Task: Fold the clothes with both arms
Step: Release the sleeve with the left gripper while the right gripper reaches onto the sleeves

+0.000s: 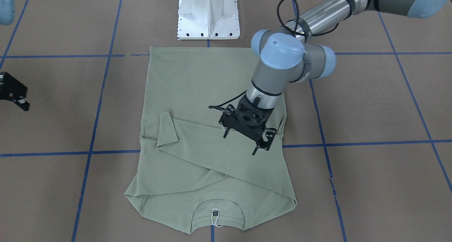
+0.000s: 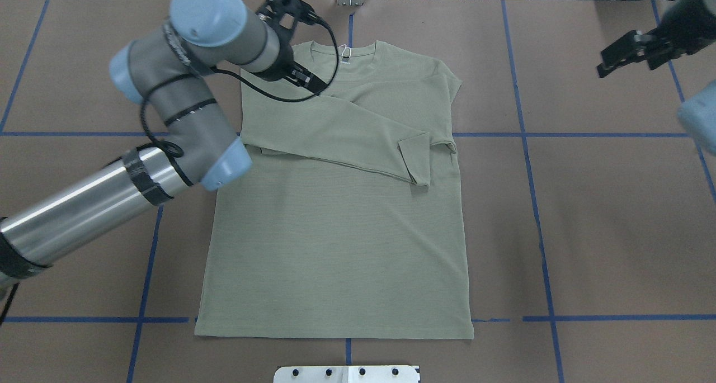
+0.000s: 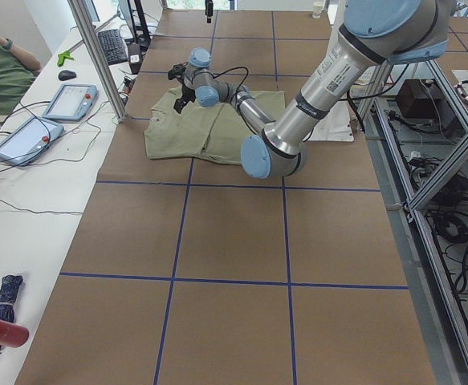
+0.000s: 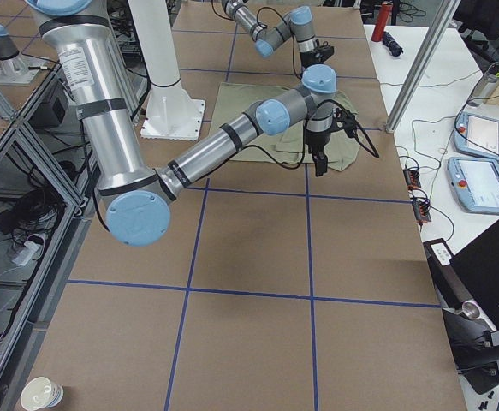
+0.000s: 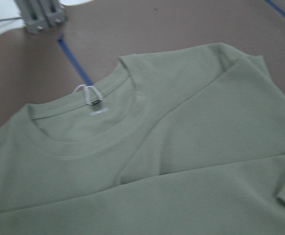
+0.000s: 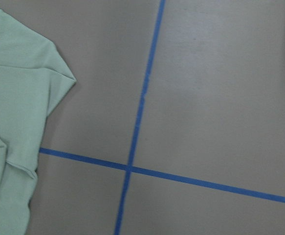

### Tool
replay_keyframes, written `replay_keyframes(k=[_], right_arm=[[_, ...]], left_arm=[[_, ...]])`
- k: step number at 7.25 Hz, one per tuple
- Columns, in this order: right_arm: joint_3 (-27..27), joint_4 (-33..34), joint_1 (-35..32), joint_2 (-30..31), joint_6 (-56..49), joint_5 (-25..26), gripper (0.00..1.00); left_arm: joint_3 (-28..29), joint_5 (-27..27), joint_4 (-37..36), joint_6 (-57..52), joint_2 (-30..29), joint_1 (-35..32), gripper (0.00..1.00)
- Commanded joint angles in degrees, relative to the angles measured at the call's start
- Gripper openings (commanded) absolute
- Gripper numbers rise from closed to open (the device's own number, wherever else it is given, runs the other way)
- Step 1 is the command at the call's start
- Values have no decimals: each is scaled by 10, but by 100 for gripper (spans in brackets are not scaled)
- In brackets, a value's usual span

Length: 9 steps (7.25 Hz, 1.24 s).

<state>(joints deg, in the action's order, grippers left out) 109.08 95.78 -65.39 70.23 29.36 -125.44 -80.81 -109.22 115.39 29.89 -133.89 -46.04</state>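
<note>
The pale sage-green shirt (image 2: 335, 232) lies flat on the brown table, neck away from the robot, and both long sleeves are folded across the chest. It also shows in the front view (image 1: 212, 86) and the left wrist view (image 5: 181, 147). The neck tag with its white loop (image 5: 88, 95) is visible. My left gripper (image 1: 240, 143) hovers over the shirt's shoulder on my left, open and empty; in the overhead view it (image 2: 299, 45) is beside the neck. My right gripper (image 2: 618, 56) is off the cloth, far to the right, and looks open and empty. The right wrist view shows only the shirt's edge (image 6: 15, 98).
The white pedestal base (image 1: 208, 16) stands just behind the shirt's hem. Blue tape lines (image 6: 137, 122) grid the brown table. The operators' side bench holds tablets (image 3: 69, 100), and a person (image 3: 1, 72) sits at it.
</note>
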Motion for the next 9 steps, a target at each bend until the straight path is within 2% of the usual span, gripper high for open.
replay_keyframes(k=[1,2,3,5,8,9], right_arm=[[-20,3,127,-82,141,108,92],[-48,3,166,-119,189,137,86],[-85,4,209,-158,236,189,85],[-179,3,264,-223,289,257,77],[-276,3,309,-288,320,310,64],[-287,3,315,-288,320,315,59]], left_arm=[[-48,-78,-13,-109,77,-98,100],[-48,-105,-12,-166,95,-133,100],[-49,-143,-3,-190,122,-154,100],[-48,-149,5,-198,130,-164,100],[-51,-150,5,-197,138,-164,100],[-51,-150,6,-196,140,-164,100]])
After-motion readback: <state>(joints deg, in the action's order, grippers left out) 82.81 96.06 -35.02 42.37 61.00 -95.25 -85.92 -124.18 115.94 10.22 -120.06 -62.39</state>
